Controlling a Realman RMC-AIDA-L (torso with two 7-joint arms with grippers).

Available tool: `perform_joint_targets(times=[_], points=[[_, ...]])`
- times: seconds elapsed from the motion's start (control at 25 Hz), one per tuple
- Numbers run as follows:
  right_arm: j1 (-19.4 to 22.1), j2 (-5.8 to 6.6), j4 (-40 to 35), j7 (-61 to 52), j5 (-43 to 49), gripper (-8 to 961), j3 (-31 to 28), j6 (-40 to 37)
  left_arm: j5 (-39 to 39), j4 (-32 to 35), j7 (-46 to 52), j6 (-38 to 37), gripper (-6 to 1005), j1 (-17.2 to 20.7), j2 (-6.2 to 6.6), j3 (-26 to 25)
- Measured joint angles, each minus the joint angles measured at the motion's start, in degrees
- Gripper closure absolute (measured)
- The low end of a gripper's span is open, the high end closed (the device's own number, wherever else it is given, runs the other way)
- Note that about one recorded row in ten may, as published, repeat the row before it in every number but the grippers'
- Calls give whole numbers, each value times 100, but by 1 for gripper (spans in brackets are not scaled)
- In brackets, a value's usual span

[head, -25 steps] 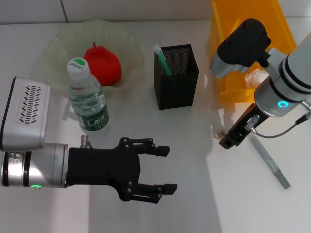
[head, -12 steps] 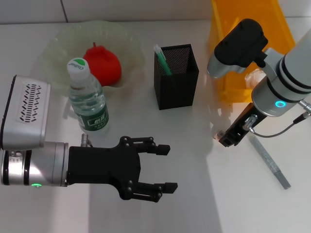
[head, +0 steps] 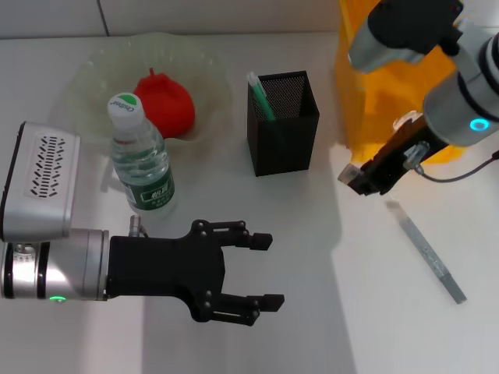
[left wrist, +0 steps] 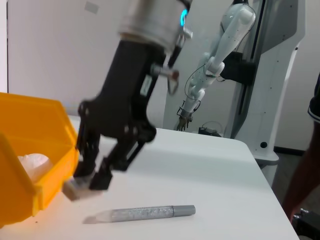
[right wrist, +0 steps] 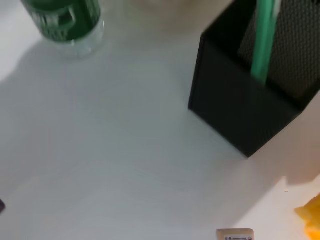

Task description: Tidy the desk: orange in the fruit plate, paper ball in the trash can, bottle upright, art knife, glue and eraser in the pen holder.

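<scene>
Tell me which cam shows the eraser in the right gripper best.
Left wrist view: the eraser sits side-on between the right gripper fingertips, above the table beside the trash can. Head view shows only a small bit. Right wrist view catches its edge.

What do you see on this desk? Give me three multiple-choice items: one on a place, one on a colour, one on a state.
1. Where is the orange?
A. on the bare table
B. in the fruit plate
C. in a gripper

2. What colour is the trash can?
A. black
B. blue
C. yellow-orange

3. What state is the right gripper in, beside the trash can?
A. shut on the eraser
B. open and empty
C. shut on the bottle

Answers:
1 B, the fruit sits inside the wavy rim.
2 C, its walls are translucent yellow-orange.
3 A, the left wrist view shows the small white block between its fingers; the bottle stands upright near the parked, open left gripper.
</scene>
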State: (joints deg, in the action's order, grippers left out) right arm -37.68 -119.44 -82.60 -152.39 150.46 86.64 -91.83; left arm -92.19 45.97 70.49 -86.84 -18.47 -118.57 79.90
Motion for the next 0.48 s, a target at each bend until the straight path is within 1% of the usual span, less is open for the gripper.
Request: perform_joint_targets(times=[0.12,0.24,0.36,0.4,0.44,0.48], points=[[12,0,-658,-24,0,708,-259,-331,0,0,0,-4,201,7,0,3],[27,5,-1115,-25,15,708,-440,-423,0,0,-9,-8,201,14,0,-7],[5,12,-1315,-12,26,708,-576,-285,0,0,-15,-9,201,16,0,0],[-10,13,-1303,9,27,709,-585,-158,0,0,-22,-9,201,14,0,-4],[-37,14,-1196,54,28,709,-576,132,1,0,-29,-9,201,12,0,-8],[-37,14,-1196,54,28,709,-576,132,1,0,-29,-9,201,12,0,-8]])
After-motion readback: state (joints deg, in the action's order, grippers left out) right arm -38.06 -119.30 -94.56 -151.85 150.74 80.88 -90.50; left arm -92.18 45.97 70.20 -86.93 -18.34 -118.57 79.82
